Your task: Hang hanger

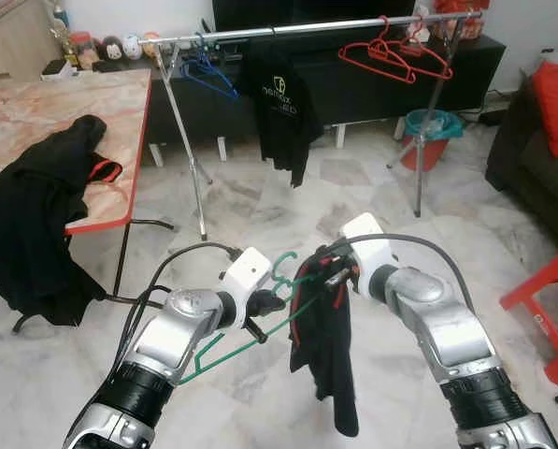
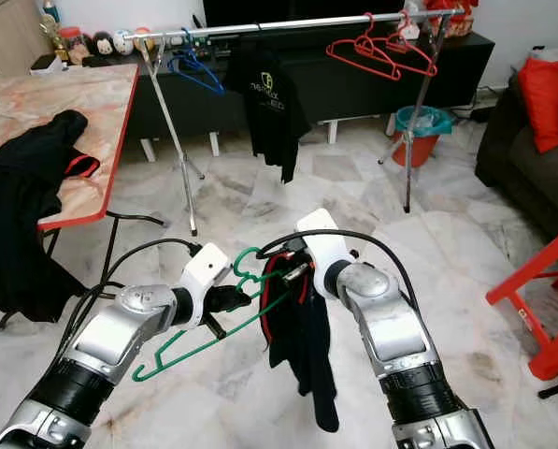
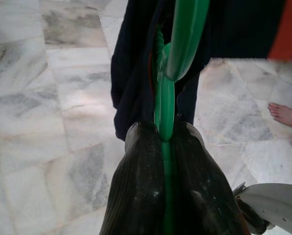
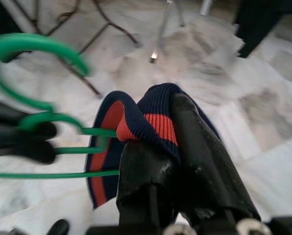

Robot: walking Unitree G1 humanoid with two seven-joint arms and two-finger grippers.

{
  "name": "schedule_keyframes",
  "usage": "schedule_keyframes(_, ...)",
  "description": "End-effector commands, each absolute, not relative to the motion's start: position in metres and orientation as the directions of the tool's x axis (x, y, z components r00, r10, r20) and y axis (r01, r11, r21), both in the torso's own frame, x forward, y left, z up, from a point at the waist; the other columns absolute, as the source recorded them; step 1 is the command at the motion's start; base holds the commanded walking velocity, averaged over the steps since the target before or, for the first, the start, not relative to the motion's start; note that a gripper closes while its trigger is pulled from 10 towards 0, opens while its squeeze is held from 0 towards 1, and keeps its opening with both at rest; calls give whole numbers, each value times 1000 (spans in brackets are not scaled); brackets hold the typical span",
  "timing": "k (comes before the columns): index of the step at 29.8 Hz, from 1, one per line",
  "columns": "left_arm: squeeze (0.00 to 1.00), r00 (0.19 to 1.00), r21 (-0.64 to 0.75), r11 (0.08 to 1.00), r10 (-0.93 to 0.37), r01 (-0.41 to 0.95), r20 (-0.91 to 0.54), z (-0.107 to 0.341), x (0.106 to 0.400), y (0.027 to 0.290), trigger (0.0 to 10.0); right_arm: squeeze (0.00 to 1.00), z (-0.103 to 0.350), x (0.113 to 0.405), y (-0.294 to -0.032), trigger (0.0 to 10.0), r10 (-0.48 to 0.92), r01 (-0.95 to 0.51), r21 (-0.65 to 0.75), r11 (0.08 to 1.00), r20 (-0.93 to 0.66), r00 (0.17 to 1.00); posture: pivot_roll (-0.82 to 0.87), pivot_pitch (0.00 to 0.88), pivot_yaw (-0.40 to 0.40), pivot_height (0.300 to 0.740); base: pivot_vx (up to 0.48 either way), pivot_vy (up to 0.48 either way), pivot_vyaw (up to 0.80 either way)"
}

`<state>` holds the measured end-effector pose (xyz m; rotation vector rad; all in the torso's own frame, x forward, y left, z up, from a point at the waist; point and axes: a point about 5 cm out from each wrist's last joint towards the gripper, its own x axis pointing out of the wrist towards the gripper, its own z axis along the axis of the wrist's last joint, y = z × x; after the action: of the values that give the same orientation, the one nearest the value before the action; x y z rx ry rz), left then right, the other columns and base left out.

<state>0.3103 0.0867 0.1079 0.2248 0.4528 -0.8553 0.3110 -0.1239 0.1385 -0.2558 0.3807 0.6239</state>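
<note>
Two pincers are clenched mid-air above the marble floor, the left pincer (image 1: 271, 301) on a green hanger (image 1: 260, 329), the right pincer (image 1: 333, 273) on a dark garment's collar (image 4: 146, 120), which could be slipped off if pulled unevenly.

black shirt (image 1: 280, 103) on rail — pale logo, lettering too small to read

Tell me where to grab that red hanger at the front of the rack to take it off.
Take the red hanger by its neck just under the hook, coming from the front and below. Its hook sits over the rail, so it must lift up; the thin shoulders slope away and offer less control.
</note>
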Motion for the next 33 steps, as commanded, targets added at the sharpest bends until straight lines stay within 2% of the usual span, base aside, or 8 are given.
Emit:
schedule_keyframes(1,0,562,6,626,-696,780,-448,113,310,84,10000,0,149,303,-113,10000,608,-684,-108,721,-376,700,19,18,17,740,0,0,0)
schedule_keyframes(8,0,523,5,585,-720,811,-456,112,306,83,10000,0,146,288,-124,10000,653,-766,-184,616,-425,628,14,13,18,740,0,0,0)
schedule_keyframes(12,0,534,11,595,-713,804,-454,112,307,83,10000,0,146,285,-125,10000,664,-780,-184,598,-430,611,14,13,17,740,0,0,0)
schedule_keyframes(15,0,565,13,625,-696,781,-443,113,311,82,10000,0,147,277,-125,10000,702,-817,-183,547,-432,567,13,12,18,740,0,0,0)
schedule_keyframes(19,0,555,9,616,-704,788,-443,113,310,81,10000,0,148,273,-124,10000,723,-838,-195,510,-432,540,13,12,18,740,0,0,0)
schedule_keyframes(21,0,511,3,574,-728,819,-457,111,304,78,10000,0,147,269,-127,10000,726,-853,-237,465,-449,521,12,10,20,740,0,0,0)
schedule_keyframes(28,0,537,33,596,-697,802,-476,109,306,82,10000,0,161,274,-126,10000,737,-836,-259,484,-395,549,10,13,21,740,0,0,0)
schedule_keyframes(33,0,573,105,620,-630,778,-523,105,312,91,10000,0,166,269,-122,10000,764,-859,-272,434,-393,511,9,18,20,740,0,0,0)
